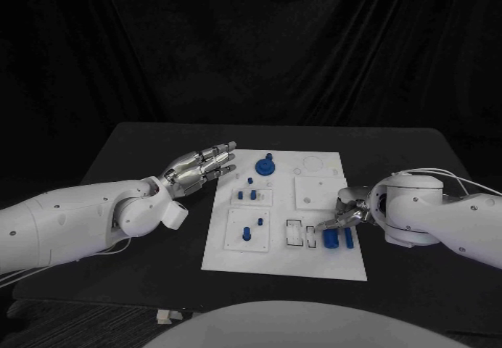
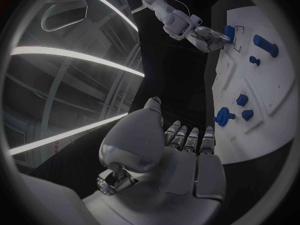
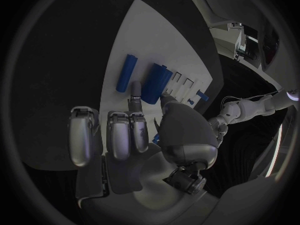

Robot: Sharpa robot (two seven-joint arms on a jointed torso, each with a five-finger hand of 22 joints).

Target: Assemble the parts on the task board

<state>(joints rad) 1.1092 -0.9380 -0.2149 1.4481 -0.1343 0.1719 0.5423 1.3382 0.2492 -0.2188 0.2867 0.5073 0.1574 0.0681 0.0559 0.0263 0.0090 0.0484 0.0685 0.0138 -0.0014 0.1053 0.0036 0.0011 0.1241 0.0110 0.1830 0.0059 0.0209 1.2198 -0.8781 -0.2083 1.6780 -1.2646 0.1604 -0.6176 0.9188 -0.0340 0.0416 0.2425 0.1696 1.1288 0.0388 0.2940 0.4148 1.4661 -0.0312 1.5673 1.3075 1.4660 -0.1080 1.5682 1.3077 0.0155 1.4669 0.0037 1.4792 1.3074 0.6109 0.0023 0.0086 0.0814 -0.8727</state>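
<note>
The white task board [image 1: 314,261] lies mid-table. On it are a round blue part [image 1: 265,167], several small blue pegs [image 1: 248,194], a peg [image 1: 247,233] in the near left plate, and two longer pieces near the right edge: a blue cylinder [image 1: 331,240] and a blue bar [image 1: 347,238]. My right hand [image 1: 348,214] is low over the board's right side. Its thumb and a finger hover empty above the blue cylinder [image 3: 155,82], with the blue bar [image 3: 126,74] lying beside it. My left hand [image 1: 199,168] hovers open, fingers straight, just off the board's far left corner.
Raised white square plates [image 1: 316,192] and small rectangular slots [image 1: 296,232] sit on the board. Black table [image 1: 146,145] surrounds it, with bare room to the left and at the far side. In the left wrist view the right hand [image 2: 206,37] reaches over the board.
</note>
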